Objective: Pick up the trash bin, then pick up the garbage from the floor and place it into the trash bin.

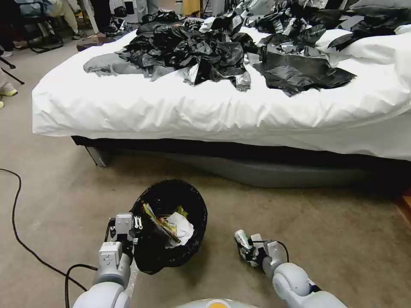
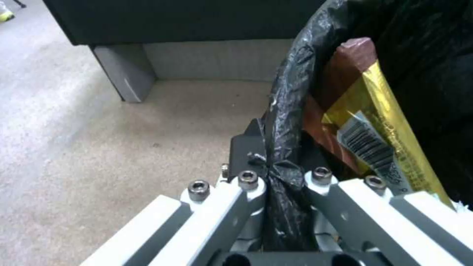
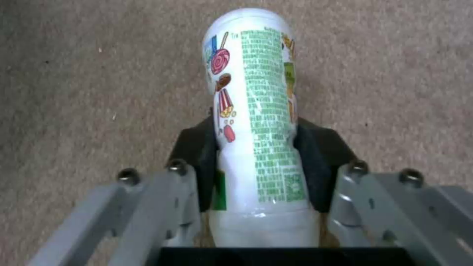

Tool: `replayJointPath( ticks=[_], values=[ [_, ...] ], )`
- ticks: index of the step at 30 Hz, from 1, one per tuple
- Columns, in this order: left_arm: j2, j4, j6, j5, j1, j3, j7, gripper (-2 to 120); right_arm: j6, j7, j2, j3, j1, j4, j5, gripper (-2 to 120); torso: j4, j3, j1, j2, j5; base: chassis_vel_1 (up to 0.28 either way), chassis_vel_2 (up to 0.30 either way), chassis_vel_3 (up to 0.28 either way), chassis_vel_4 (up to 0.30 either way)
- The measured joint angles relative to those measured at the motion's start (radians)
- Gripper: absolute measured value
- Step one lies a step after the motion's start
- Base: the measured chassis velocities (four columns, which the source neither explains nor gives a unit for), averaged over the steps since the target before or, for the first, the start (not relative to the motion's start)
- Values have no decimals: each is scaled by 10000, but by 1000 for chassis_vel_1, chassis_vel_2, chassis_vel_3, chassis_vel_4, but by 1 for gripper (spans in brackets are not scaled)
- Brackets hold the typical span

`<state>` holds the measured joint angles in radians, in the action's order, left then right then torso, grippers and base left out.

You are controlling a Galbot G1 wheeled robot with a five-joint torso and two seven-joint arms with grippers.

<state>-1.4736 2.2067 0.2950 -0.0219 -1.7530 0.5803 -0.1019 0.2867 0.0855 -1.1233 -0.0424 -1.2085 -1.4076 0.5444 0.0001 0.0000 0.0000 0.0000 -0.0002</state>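
Note:
The trash bin [image 1: 195,203], lined with a black bag, hangs tilted just above the carpet in front of me. My left gripper [image 1: 128,226] is shut on its rim; in the left wrist view the fingers [image 2: 281,162] pinch the black bag edge [image 2: 291,92]. Inside lie a yellow wrapper [image 2: 379,122] and a white paper wad [image 1: 182,226]. To the right of the bin, low over the floor, my right gripper [image 1: 246,248] is closing on a small bottle [image 3: 256,111] with a white label, green print and candy pictures. The dark pads [image 3: 194,147] press both its sides.
A bed with a white sheet [image 1: 171,111] spans the view ahead, strewn with black and silver plastic sheets [image 1: 205,51]. Its dark base [image 1: 257,171] and grey leg [image 2: 123,70] stand close behind the bin. A black cable [image 1: 17,226] curls over the carpet at left.

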Motion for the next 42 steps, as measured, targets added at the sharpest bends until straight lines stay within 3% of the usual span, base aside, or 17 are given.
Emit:
replayJointPath(
  ticks=[6, 12, 14, 15, 17, 18, 21, 24, 32, 35, 42],
  values=[
    [40, 6, 2, -36, 70, 20, -3, 1, -202, -1, 109, 105, 2, 27, -80, 17, -1, 0, 0, 0, 2, 0, 0, 0, 0],
    [17, -10, 14, -34, 96, -37, -4, 1, -593, 58, 176, 224, -28, -28, -253, 14, -1, 0, 0, 0, 2, 0, 0, 0, 0],
    [35, -29, 31, -34, 106, -35, -6, 1, -1624, 65, 262, 410, -174, -481, -840, 14, -3, 0, 0, 0, 2, 0, 0, 0, 0],
    [35, -29, 31, -34, 106, -35, -6, 1, -1624, 65, 262, 410, -174, -481, -840, 14, -3, 0, 0, 0, 2, 0, 0, 0, 0],
    [62, -55, 41, -36, 117, -31, -6, 1, -3362, -487, 348, 639, -221, -1309, -1773, 14, -3, 0, -1, 0, 3, 0, 0, 0, 0],
    [62, -55, 41, -36, 117, -31, -6, 1, -3362, -487, 348, 639, -221, -1309, -1773, 14, -3, 0, -1, 0, 3, 0, 0, 0, 0],
    [45, -123, 47, -2, 145, -83, -6, 1, -5102, -2131, 504, 871, -125, -2883, -2200, 14, 0, 0, 0, 0, 1, 0, 0, 0, 0],
    [21, -144, 47, 29, 151, -123, -6, 1, -5562, -2799, 551, 887, -34, -3719, -2078, 14, 1, 0, -1, 0, 0, 0, 0, 0, 0],
    [-11, -151, 46, 84, 138, -175, -6, 1, -5952, -3394, 558, 677, 96, -5074, -1693, 14, 0, 0, -1, 0, 2, 0, 0, 0, 0],
    [-14, -151, 45, 114, 93, -184, -3, 1, -5970, -3689, 564, 291, 105, -6120, -1483, 14, 0, -1, -1, 0, 1, 0, 0, 0, 0],
    [-9, -124, 26, 168, 45, -221, 5, 1, -5820, -3733, 1007, -539, -5, -5990, -1895, 13, -2, -1, -1, 0, 2, 0, 0, 0, 0]
  ],
)
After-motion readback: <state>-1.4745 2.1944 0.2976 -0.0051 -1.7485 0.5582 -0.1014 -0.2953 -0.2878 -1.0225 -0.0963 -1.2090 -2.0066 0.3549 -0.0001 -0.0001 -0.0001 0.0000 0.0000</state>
